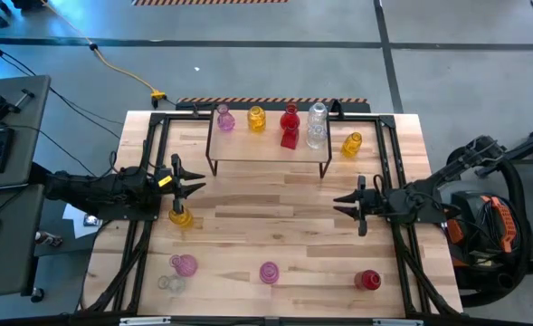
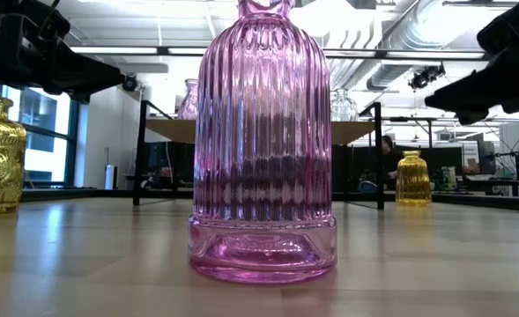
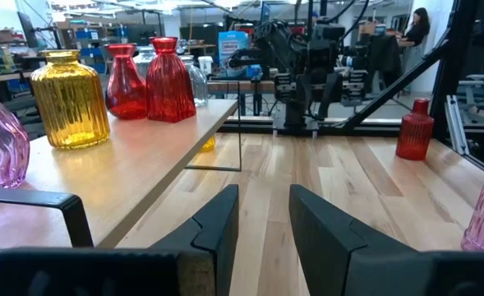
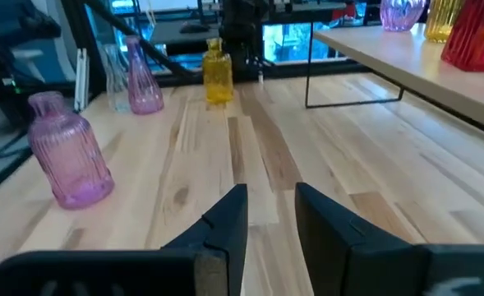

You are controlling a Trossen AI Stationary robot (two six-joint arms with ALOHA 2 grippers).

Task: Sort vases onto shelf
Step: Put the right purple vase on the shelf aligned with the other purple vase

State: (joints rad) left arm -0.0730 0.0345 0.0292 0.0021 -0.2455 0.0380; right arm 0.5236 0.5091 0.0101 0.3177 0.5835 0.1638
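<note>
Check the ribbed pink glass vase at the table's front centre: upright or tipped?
Upright. The ribbed pink glass vase stands on its base, neck up, in the low view.

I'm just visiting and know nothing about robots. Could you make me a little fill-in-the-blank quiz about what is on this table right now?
1. The yellow vase on the table stands right beside the ____ gripper.
2. Both grippers hold ____; the right gripper hangs over bare table.
3. Near the table's front edge, the ribbed pink vase stands between a red vase and a pink and clear pair; on the shelf, the two ____ vases stand side by side.

Missing words: left; nothing; red
</note>
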